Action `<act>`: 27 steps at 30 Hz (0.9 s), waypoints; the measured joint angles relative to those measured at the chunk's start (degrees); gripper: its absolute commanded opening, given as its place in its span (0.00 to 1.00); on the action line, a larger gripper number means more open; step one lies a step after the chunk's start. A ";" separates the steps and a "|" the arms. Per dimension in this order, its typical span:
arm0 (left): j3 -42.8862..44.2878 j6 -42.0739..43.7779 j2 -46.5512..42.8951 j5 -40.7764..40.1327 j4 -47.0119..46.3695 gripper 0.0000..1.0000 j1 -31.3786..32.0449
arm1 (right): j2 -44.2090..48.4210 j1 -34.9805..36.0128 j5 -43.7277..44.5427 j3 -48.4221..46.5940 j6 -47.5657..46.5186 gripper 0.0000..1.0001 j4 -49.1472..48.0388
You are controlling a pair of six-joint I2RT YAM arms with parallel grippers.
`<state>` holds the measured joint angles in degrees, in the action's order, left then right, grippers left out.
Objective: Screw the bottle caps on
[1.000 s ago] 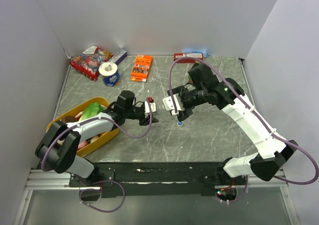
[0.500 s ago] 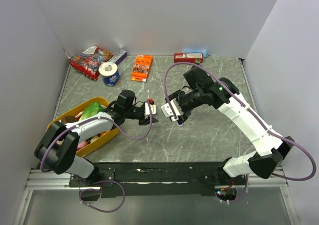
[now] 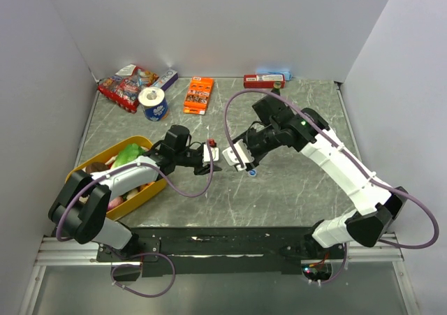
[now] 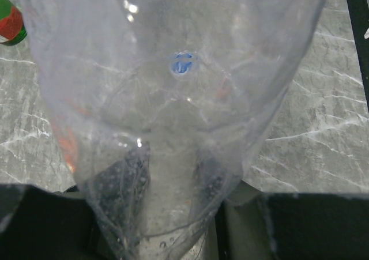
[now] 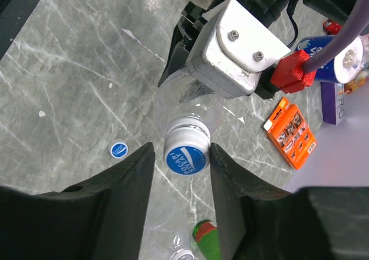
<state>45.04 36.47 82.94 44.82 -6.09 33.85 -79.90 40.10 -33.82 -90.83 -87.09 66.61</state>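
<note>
1. handling. the clear bottle (image 4: pixel 173 127) is thin, see-through plastic. i judge it light, easily dented and slick, so it should be held by the body with moderate force and never by the neck. the bottle cap (image 5: pixel 186 155) is a small, rigid blue disc with a white mark. i would take it across its side wall with both pads level, so that it turns without tilting on the thread.

2. tool state. the left gripper (image 3: pixel 213 160) is pressed together on the clear bottle's body and holds it on its side above the table, mouth toward the right arm. the right gripper (image 3: pixel 243 159) stands spread at either side of the bottle cap. the right wrist view shows a gap at one finger, and the other finger is at or very near the rim. i cannot tell whether it touches.

3. location. the bottle cap sits on the bottle's mouth. i cannot tell how far it is threaded. a second cap (image 5: pixel 119 150) lies flat on the table (image 5: pixel 69 70), just beside the work.

4. surface and room. the table is smooth grey marble-pattern sheet, so i expect a dropped cap to slide or roll. an orange box (image 5: pixel 290 130) and a green bottle (image 5: pixel 204 234) lie nearby. a yellow tray (image 3: pixel 145 142) sits under the left arm, and white walls close in three sides.
</note>
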 measured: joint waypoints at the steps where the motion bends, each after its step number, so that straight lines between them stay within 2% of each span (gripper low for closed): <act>1: 0.00 0.07 0.00 0.00 0.07 0.01 0.00 | -0.20 0.00 0.07 0.00 -0.11 0.45 -0.04; 7: 0.00 0.31 0.02 -0.44 0.55 0.01 0.17 | -1.29 0.13 0.72 -0.61 -0.57 0.29 0.28; 13: -0.33 -2.01 0.02 -5.14 -1.33 0.01 0.42 | -8.20 1.27 5.92 -9.62 5.07 0.17 5.81; 20: -4.44 -10.34 -0.55 -18.56 -10.01 0.01 2.34 | -18.75 1.77 13.81 -21.07 22.64 0.13 10.21; 27: -7.54 -15.76 -1.01 -32.61 -12.96 0.01 5.55 | -29.46 -1.09 13.60 -32.11 43.56 0.11 13.81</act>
<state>37.50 20.71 81.93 12.21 -19.05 39.40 -109.36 39.00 -20.23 -122.93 -43.53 80.42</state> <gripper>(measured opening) 0.391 0.411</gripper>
